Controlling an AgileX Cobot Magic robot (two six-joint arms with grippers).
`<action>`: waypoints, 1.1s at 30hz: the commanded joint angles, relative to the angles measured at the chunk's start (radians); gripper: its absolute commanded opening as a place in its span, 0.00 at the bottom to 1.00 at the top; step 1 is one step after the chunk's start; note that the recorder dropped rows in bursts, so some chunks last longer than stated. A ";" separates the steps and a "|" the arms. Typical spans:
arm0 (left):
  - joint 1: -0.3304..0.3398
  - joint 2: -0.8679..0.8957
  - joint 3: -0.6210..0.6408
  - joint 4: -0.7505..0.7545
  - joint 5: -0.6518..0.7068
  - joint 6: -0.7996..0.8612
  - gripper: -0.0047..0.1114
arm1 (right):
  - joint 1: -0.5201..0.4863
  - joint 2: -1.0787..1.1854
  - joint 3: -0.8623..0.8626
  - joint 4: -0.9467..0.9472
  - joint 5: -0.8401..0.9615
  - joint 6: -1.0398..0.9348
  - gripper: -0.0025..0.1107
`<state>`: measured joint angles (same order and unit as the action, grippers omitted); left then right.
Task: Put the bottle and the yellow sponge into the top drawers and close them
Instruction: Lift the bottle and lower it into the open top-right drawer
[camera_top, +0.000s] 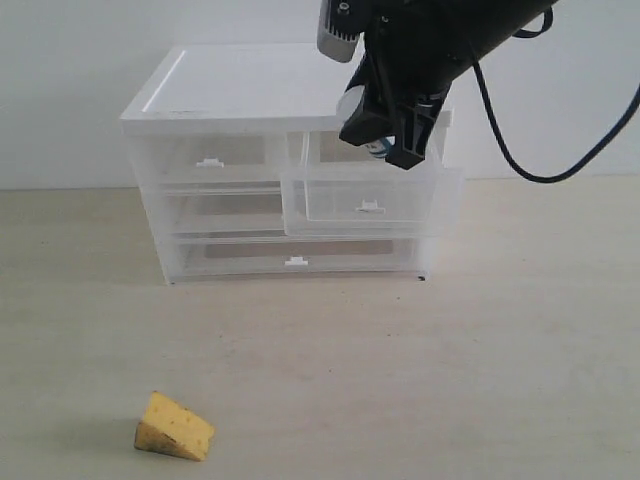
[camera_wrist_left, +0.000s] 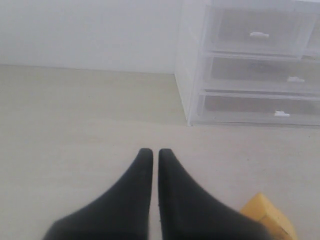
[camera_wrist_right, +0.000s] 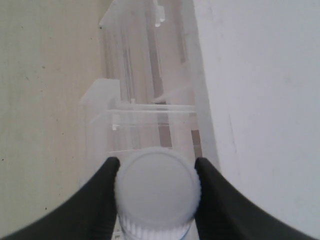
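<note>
Exterior view — beige tabletop bearing yellow sponge, white wall behind

Drawer unit sits upper middle of the frame, at the back of the table. Its left top drawer is pushed in, while the right top drawer sticks out toward the front. Right gripper hangs just above that pulled-out drawer with the bottle between its fingers. Sponge lies way down in the lower left, well in front of the unit, left gripper near it.
</note>
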<state>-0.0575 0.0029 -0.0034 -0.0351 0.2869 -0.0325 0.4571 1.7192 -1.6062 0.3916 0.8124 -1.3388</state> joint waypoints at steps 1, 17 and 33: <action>0.005 -0.003 0.003 0.001 -0.002 0.006 0.08 | -0.007 0.047 -0.081 -0.060 0.070 0.045 0.02; 0.005 -0.003 0.003 0.001 -0.002 0.006 0.08 | -0.007 0.149 -0.213 -0.148 0.175 0.075 0.02; 0.005 -0.003 0.003 0.001 -0.002 0.006 0.08 | -0.007 0.167 -0.213 -0.215 0.176 0.078 0.02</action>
<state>-0.0575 0.0029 -0.0034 -0.0351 0.2869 -0.0325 0.4571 1.8935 -1.8125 0.1833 0.9867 -1.2590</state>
